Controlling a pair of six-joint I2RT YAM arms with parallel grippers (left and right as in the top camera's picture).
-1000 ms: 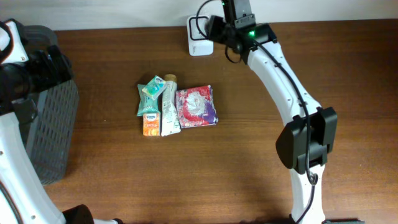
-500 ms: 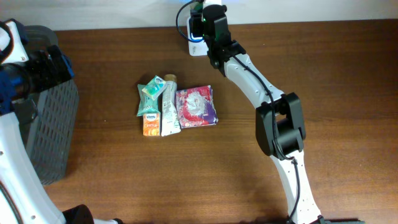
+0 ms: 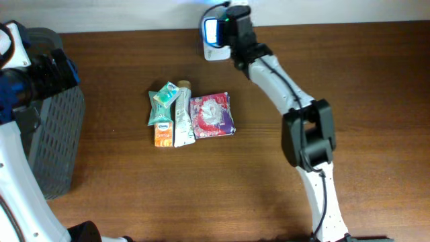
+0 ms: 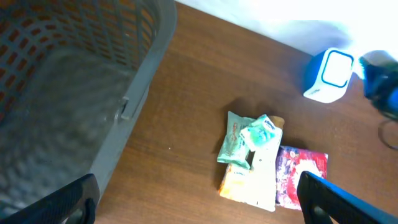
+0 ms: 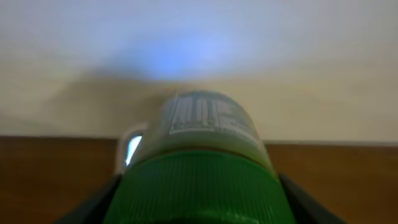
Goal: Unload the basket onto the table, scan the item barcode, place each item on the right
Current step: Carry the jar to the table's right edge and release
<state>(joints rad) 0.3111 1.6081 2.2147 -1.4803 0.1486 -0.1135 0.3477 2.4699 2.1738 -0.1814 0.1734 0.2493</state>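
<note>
My right gripper (image 5: 200, 208) is shut on a jar with a ribbed green lid (image 5: 199, 180), dark fingers on both sides of the lid. The jar's white label with a barcode (image 5: 189, 115) faces up toward the camera. The white scanner (image 3: 213, 40) stands at the table's far edge with its face glowing blue, and my right gripper (image 3: 236, 25) is moving just beside it. The scanner (image 5: 129, 149) peeks out left of the jar. My left gripper (image 4: 199, 211) hangs open and empty, high over the table's left side.
A grey mesh basket (image 3: 57, 134) stands at the left edge. Mid-table lies a cluster: a green tissue pack (image 3: 163, 97), an orange pack (image 3: 162, 133), a white tube (image 3: 183, 117) and a red-purple packet (image 3: 212, 115). A cable loops over the scanner.
The right arm swung left with the jar to the scanner, and is still moving fast just right of it. The scanner's face now glows brighter blue. The left arm stayed still.
</note>
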